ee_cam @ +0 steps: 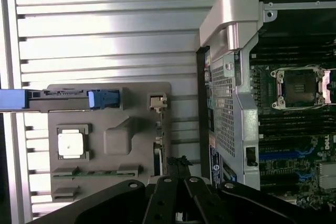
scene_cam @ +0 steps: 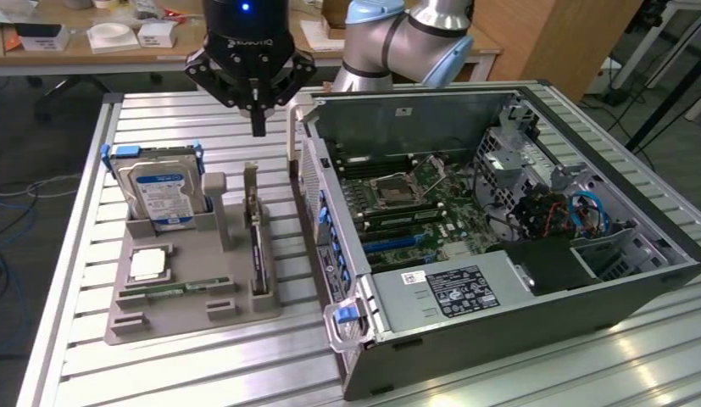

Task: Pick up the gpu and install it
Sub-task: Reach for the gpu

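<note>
The gpu is a thin dark card with a pale bracket end. It stands on its edge in a slot of the grey tray, on the side nearest the computer case. My gripper hangs above the card. Its fingers are shut together with nothing between them. In the wrist view the shut gripper sits just beside the gpu's edge, between the tray and the case wall.
The tray also holds an upright silver hard drive, a square processor and a slim green memory stick. The case lies open with its motherboard exposed. A slatted metal table carries everything.
</note>
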### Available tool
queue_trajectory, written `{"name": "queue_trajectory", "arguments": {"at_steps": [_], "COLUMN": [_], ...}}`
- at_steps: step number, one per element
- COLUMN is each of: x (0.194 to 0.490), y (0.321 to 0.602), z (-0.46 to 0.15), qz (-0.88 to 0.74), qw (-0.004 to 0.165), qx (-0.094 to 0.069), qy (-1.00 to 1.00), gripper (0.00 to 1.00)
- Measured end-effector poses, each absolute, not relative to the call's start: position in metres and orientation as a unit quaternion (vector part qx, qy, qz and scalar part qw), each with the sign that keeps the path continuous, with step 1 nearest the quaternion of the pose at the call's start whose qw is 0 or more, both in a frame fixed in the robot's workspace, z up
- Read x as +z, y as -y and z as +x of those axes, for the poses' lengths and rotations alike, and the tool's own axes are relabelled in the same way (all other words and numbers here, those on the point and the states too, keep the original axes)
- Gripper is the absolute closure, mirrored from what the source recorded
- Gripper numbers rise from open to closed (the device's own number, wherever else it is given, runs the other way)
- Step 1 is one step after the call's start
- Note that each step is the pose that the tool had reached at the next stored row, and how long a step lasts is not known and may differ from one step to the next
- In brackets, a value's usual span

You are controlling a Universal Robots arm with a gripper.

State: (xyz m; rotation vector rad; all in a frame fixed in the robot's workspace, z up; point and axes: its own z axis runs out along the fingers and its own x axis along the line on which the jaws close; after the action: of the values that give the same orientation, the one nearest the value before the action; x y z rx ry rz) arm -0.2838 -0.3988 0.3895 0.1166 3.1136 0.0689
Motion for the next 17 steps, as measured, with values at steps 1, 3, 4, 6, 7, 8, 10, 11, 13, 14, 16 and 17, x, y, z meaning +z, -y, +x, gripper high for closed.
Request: {"name": "queue_trajectory", "arguments": {"at_steps": [1, 3, 4, 6, 7, 8, 10, 11, 13, 14, 16, 17], "x": [0.389, 0.389, 0.389, 0.389, 0.389, 0.389, 0.389, 0.389, 0.389, 0.389, 0.389, 0.389], "y": [0.399, 0.399, 0.399, 0.399, 0.399, 0.399, 0.399, 0.399, 0.399, 0.399, 0.399, 0.399], "z": [-0.285, -0.287, -0.288, -0.29, -0.292, -0.293, -0.296, -0.297, -0.299, -0.3, -0.301, -0.301], "qz": [0.037, 0.037, 0.037, 0.037, 0.037, 0.037, 0.037, 0.037, 0.037, 0.037, 0.037, 0.037], "qw": [0.012, 0.013, 0.012, 0.013, 0.012, 0.012, 0.012, 0.013, 0.012, 0.012, 0.012, 0.013], "qx": [0.022, 0.022, 0.022, 0.022, 0.022, 0.022, 0.022, 0.022, 0.022, 0.022, 0.022, 0.022], "qy": [-0.999, -0.999, -0.999, -0.999, -0.999, -0.999, -0.999, -0.999, -0.999, -0.999, -0.999, -0.999], "gripper": [0.89, 0.89, 0.89, 0.89, 0.89, 0.89, 0.89, 0.89, 0.89, 0.89, 0.89, 0.89]}}
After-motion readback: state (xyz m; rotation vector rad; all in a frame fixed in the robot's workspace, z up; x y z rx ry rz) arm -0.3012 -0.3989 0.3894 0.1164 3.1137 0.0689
